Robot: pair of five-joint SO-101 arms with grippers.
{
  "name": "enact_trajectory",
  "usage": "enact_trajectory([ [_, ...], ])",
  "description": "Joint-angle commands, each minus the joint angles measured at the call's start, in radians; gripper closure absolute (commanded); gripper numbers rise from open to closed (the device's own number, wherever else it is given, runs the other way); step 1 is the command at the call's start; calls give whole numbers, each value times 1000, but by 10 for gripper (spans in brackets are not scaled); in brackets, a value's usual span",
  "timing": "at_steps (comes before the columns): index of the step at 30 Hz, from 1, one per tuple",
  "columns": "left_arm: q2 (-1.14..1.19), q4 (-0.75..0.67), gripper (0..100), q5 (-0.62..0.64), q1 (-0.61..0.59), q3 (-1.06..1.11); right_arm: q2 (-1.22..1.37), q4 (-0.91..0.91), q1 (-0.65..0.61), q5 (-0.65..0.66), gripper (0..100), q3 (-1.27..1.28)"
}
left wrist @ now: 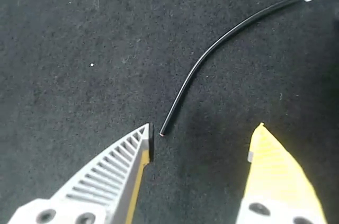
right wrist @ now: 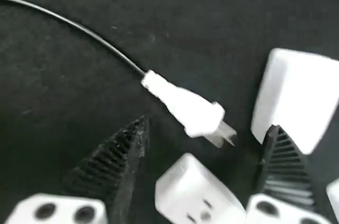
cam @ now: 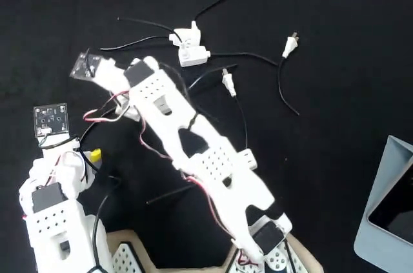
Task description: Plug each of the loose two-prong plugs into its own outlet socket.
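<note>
**Plug lies between the right claw's fingers, not yet gripped**

Plug point(right wrist: 190, 108) lies on the black cloth. Its prongs aim at the gap between a near socket point(right wrist: 198, 197) and a far socket point(right wrist: 294, 94). My right claw point(right wrist: 206, 125) stands wide, one finger to each side of the plug and not closed on it.

I judge the step in hand to be the grasp. I'd close on the white body, not the cord, keep the prongs level, and keep the near socket out of the closing fingers. The sockets look loose, so I'd expect one to slide when pushed. My left claw point(left wrist: 204, 126), also wide, hangs over a bare cord end point(left wrist: 161, 134) and could brace a socket.

From above, a second plug point(cam: 227, 82) and a third plug point(cam: 290, 45) lie apart on the cloth-covered counter point(cam: 335, 157). A grey tray point(cam: 377, 202) sits at its edge.
</note>
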Motion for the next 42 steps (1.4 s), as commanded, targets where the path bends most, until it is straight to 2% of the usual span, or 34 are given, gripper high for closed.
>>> enact_trajectory([
  [1, -11, -20, 704, 3, -5, -8, 53, 6, -17, 32, 665, -151],
  [6, -11, -20, 704, 3, -5, -8, 162, 11, -14, 34, 669, -298],
  [8, -11, -20, 704, 3, -5, -8, 199, 12, -14, 55, 704, -335],
  [15, -11, -21, 704, 3, -5, -7, 225, 100, -17, 112, 992, -496],
  [20, -11, -21, 704, 3, -5, -5, 183, 236, -11, 95, 987, -512],
  [25, -11, -21, 704, 3, -5, -5, 116, 311, -11, -52, 988, -512],
  [36, -11, -21, 704, 3, -5, -5, -38, 325, 60, -261, 988, -487],
  [40, -11, -51, 704, 3, -5, -2, -140, 327, 86, -275, 988, -348],
  [42, -11, -64, 704, 3, -4, 10, -229, 327, 86, -328, 988, -217],
])
